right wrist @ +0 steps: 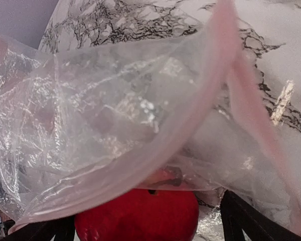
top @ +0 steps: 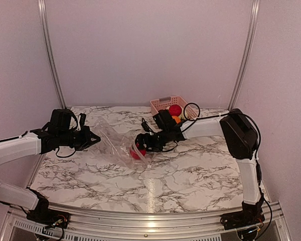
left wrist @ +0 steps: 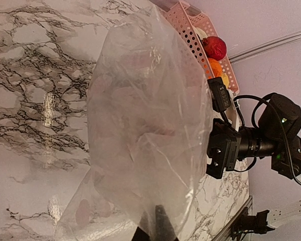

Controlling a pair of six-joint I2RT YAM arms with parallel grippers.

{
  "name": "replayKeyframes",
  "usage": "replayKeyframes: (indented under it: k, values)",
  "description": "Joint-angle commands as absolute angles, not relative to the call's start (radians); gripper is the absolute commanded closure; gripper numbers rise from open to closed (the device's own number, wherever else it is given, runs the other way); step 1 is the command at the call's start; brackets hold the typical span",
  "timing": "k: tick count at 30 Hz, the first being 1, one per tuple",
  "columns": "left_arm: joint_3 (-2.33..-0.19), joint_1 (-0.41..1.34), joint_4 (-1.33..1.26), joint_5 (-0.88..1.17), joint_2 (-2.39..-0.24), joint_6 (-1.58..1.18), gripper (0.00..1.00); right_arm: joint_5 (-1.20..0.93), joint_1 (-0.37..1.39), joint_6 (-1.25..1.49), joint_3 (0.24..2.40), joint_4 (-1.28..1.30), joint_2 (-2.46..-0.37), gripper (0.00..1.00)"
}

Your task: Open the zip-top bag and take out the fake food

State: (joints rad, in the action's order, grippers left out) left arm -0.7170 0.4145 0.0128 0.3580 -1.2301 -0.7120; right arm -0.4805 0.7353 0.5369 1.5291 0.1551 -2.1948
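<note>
While the overhead view takes in the whole tabletop (top: 190, 170), the zip-top bag (top: 113, 138) hangs stretched near its middle between two hands, with open marble toward the near edge. The left hand (top: 93, 139) is pressed together on the bag's left end. The right hand (top: 140, 144) sits at the bag's mouth above one red fruit (top: 137, 154). One pink basket (top: 160, 104) stands by the back wall and holds a red piece (top: 175, 110) and an orange piece (top: 176, 119).

From the left wrist, the bag's film (left wrist: 145, 115) rises from the pinching fingertips (left wrist: 158, 226), blocking much of the view.

Only the right wrist shows the pinkish zip strip (right wrist: 190, 135) gaping, and two spread fingers (right wrist: 246, 221) either side of the red fruit (right wrist: 140, 216), not touching it.
</note>
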Motion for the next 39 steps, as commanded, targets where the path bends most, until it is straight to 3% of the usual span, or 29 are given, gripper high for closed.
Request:
replayKeyframes:
  k: [1, 10, 19, 32, 39]
  values:
    - [-0.736, 0.422, 0.038, 0.357, -1.243, -0.693, 1.0, -0.364, 0.778, 0.445, 1.624, 0.291, -2.244, 0.02]
    - [-0.725, 0.425, 0.063, 0.333, -1.251, -0.681, 1.0, -0.313, 0.799, 0.399, 1.704, 0.366, -2.277, 0.15]
    - [-0.679, 0.373, 0.088, 0.249, -1.25, -0.715, 1.0, -0.404, 0.788, 0.409, 1.631, 0.305, -2.142, 0.26]
    - [-0.663, 0.309, 0.109, 0.229, -1.329, -0.722, 1.0, -0.49, 0.645, 0.408, 1.464, 0.264, -1.925, 0.31]
    - [-0.691, 0.307, 0.069, 0.27, -1.389, -0.713, 1.0, -0.503, 0.494, 0.361, 1.545, 0.295, -1.893, 0.31]
